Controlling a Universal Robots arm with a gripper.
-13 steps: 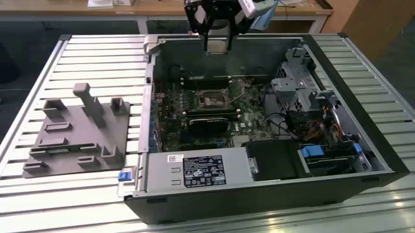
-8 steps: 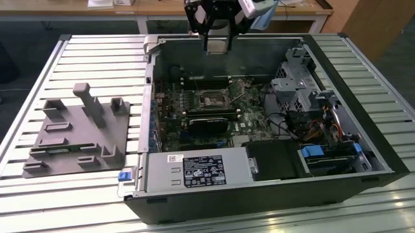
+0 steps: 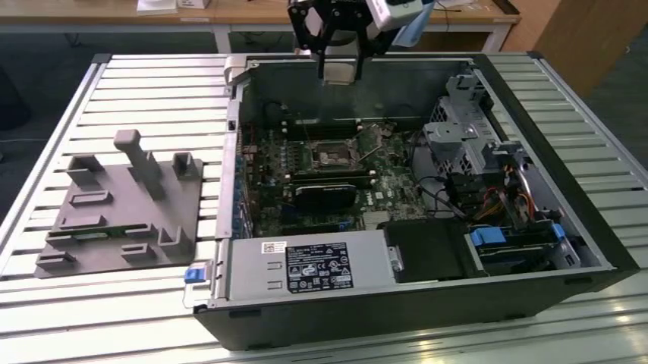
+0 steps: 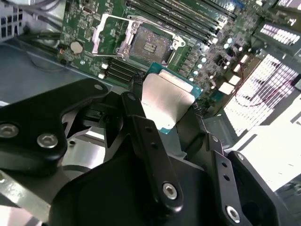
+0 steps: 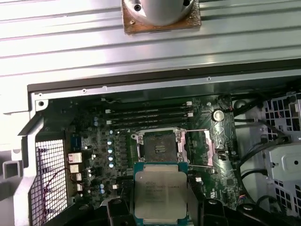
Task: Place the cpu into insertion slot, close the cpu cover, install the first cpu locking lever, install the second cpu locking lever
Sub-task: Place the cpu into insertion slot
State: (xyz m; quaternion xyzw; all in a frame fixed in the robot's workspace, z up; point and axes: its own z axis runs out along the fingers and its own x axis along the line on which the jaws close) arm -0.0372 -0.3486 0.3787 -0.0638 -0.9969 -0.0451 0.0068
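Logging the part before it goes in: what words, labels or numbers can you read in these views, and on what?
Nothing reads clearly.
On the cpu, held by the fingers: lines of print on its metal top, too small to read.
On the black label of the power supply: white print and symbols, blurred.
On the white sticker beside it: unreadable.
On the motherboard: white markings, too small.
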